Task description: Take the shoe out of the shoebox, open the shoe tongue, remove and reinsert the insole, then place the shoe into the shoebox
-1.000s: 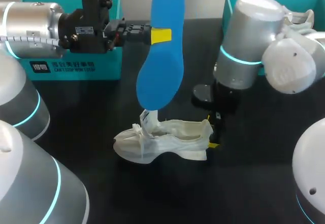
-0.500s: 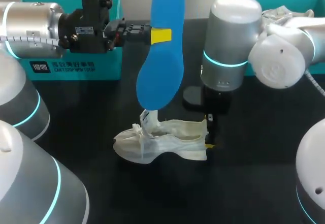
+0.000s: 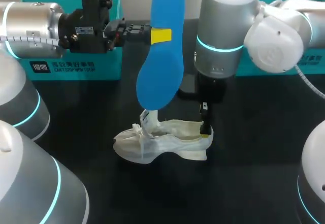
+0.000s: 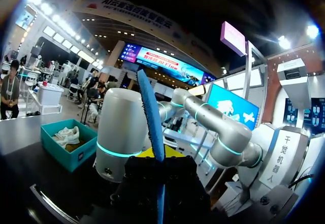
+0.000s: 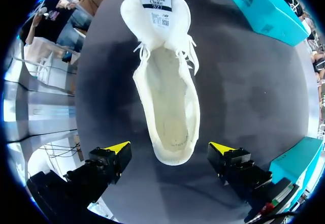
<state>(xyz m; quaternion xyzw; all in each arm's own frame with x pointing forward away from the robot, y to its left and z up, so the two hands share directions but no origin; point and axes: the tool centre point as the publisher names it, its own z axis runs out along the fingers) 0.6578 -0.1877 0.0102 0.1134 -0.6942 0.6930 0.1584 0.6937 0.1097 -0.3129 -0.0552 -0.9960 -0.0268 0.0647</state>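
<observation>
Left hand pinched closed, right hand spread

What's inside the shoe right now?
Only a bare pale footbed shows in the shoe; the blue insole is out, in the left gripper. The toe end is hidden under the tongue.

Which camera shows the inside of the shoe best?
Right wrist view: it looks straight into the shoe, its interior visible except the toe end. Head view shows it only from the side; left wrist view does not show it.
</observation>
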